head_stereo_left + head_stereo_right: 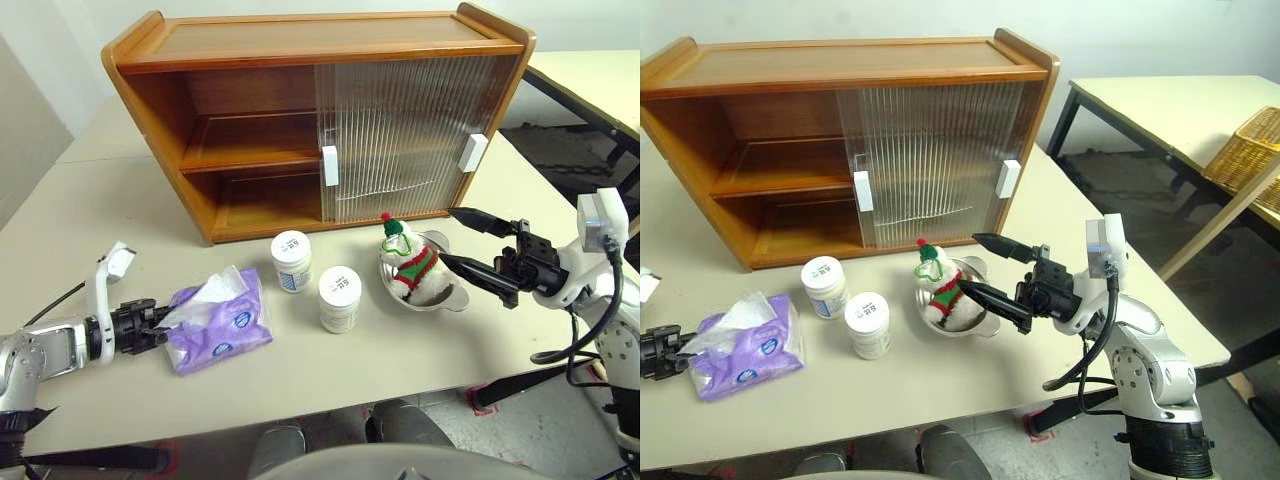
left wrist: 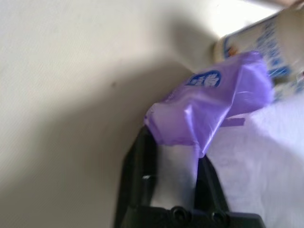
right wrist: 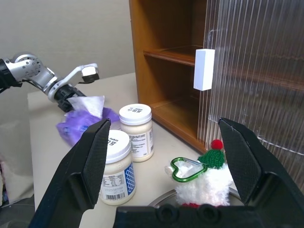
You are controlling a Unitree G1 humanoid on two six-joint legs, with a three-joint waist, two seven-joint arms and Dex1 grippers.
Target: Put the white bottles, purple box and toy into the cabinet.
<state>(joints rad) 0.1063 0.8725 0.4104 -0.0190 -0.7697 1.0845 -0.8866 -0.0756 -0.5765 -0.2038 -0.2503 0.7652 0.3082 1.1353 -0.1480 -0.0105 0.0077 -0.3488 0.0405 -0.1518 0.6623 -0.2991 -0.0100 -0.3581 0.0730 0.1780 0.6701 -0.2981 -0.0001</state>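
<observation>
Left claw [image 1: 158, 328] pinches the crinkly soft purple plastic tissue pack [image 1: 218, 320] on the matte beige worktop [image 1: 90, 230]; right claw [image 1: 470, 245] gapes wide.

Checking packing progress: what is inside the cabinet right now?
The cabinet's open left half shows two bare shelves. The ribbed sliding doors blur its right half, so anything behind them cannot be made out.

Left claw [image 1: 160, 330] seems pinched shut, low and reaching rightward; right claw [image 1: 478, 252] spread wide, pointing left.

- cabinet [image 1: 250, 150]: glossy varnished wood; ribbed translucent plastic doors
- purple box [image 1: 222, 325]: soft, crinkled glossy film
- toy [image 1: 410, 268]: fluffy plush
- counter [image 1: 120, 200]: matt, smooth
</observation>
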